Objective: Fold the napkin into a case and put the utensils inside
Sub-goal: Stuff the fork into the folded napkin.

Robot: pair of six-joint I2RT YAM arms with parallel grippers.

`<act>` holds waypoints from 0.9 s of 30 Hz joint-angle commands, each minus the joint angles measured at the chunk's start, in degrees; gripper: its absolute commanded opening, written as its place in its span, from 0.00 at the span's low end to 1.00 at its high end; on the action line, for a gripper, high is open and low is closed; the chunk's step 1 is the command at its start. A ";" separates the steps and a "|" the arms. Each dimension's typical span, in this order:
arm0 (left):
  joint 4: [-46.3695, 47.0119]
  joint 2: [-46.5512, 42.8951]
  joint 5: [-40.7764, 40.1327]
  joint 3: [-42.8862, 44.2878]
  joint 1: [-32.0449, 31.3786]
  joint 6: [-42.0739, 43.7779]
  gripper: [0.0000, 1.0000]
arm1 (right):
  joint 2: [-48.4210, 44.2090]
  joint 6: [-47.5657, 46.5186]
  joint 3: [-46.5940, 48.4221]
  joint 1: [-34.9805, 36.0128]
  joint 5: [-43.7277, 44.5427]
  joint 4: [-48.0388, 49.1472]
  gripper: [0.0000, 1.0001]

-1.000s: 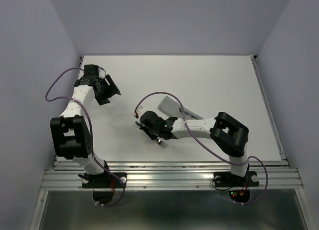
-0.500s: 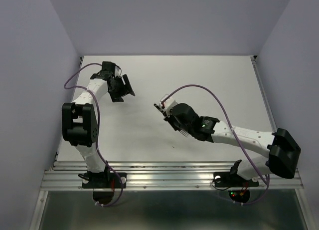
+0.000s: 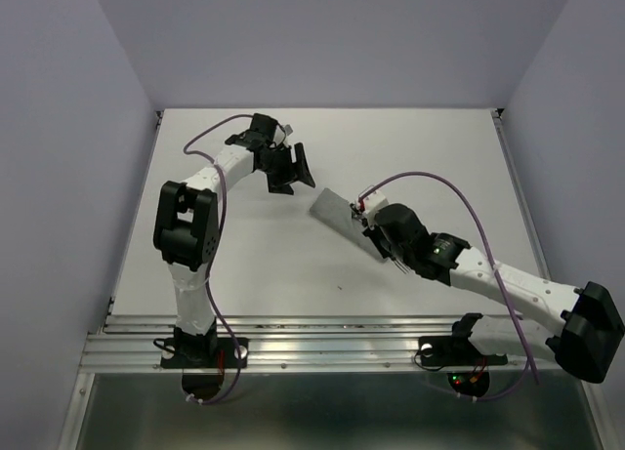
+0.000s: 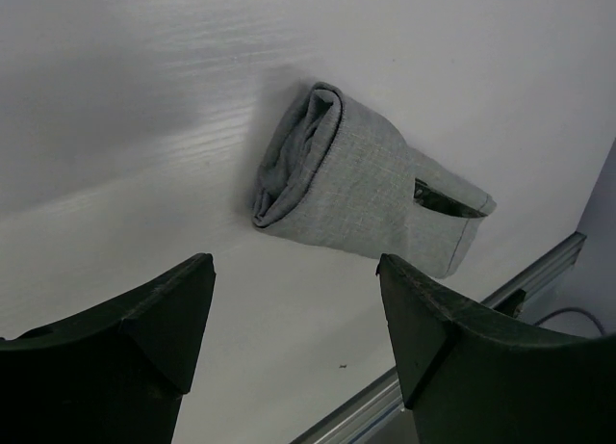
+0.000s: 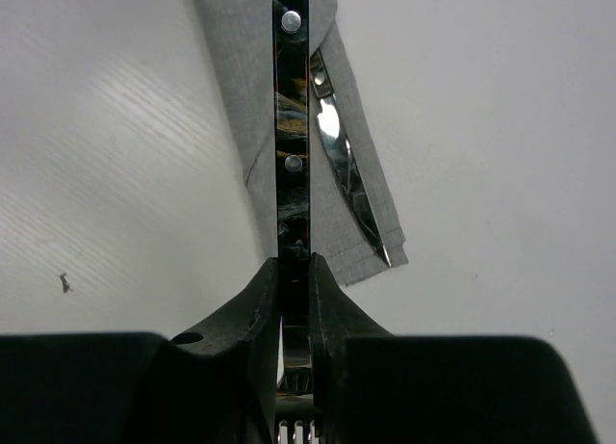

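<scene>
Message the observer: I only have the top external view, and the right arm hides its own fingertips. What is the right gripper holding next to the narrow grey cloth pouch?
Observer: The right gripper is shut on a fork with a slim dark handle and two silver rivets. The handle points over the folded grey cloth case.
Operator: Anything on the case already?
Observer: Yes, a shiny silver knife blade lies along the cloth beside the fork's handle. Whether it is tucked in, I cannot tell.
Operator: And the left side?
Observer: The left gripper is open, and the case end facing it is a rolled fold, untouched.
</scene>
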 commanded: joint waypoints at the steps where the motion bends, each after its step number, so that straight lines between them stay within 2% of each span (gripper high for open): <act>1: 2.14 1.90 7.75 1.61 -1.11 -1.80 0.80 | -0.26 -1.50 -1.20 -1.11 -2.75 -3.92 0.01; 8: 1.80 5.86 6.00 4.60 -2.08 -2.25 0.80 | 2.55 -4.93 -1.99 -2.43 -3.81 -6.03 0.01; 14: 3.29 8.40 7.85 5.12 -2.61 -3.74 0.80 | 6.76 -5.72 -0.59 -4.37 -3.81 -6.83 0.01; 21: 2.68 9.90 7.76 6.79 -2.96 -3.66 0.80 | 9.93 -8.09 0.55 -7.79 -5.83 -6.91 0.01; 27: 2.94 10.78 8.02 6.97 -3.40 -3.66 0.80 | 13.52 -10.12 2.74 -7.79 -7.59 -7.61 0.01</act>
